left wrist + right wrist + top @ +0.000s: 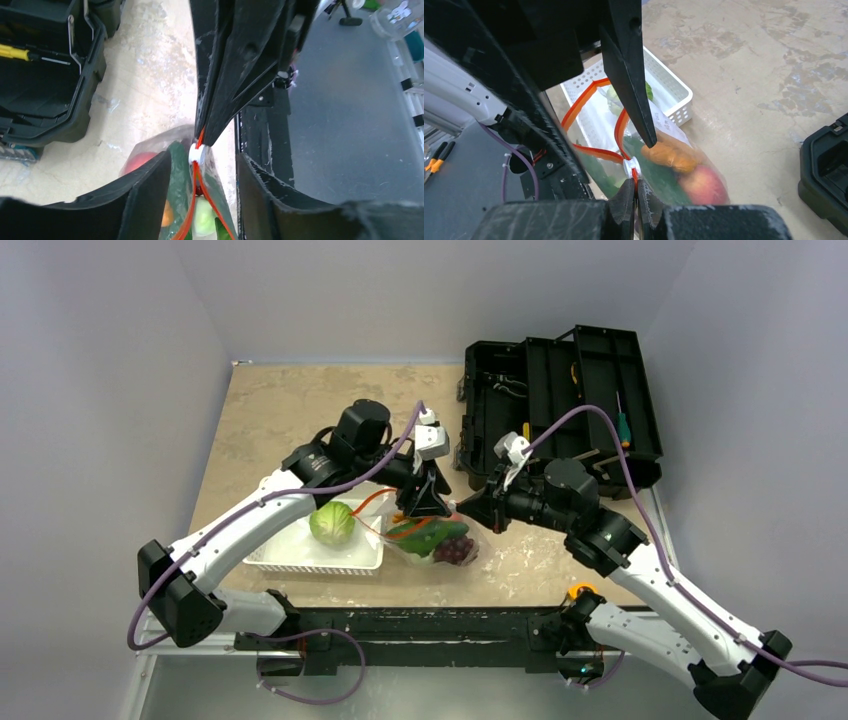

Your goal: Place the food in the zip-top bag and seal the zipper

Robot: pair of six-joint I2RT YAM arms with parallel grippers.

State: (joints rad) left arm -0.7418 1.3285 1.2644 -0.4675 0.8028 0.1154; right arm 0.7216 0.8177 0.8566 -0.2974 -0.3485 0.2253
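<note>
The flimsy, slippery zip-top bag (706,167) likely handles best by its stiff white slider (630,165). The right tool (634,197) pinches the zipper (584,100) beside it; the left tool (204,162) straddles it, spread.

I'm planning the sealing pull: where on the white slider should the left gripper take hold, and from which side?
Probably pinch the white slider across its two sides, straddling the zipper, coming in from the open mouth side. It sits where the two halves split, and the right gripper clamps the closed end beyond it.
</note>
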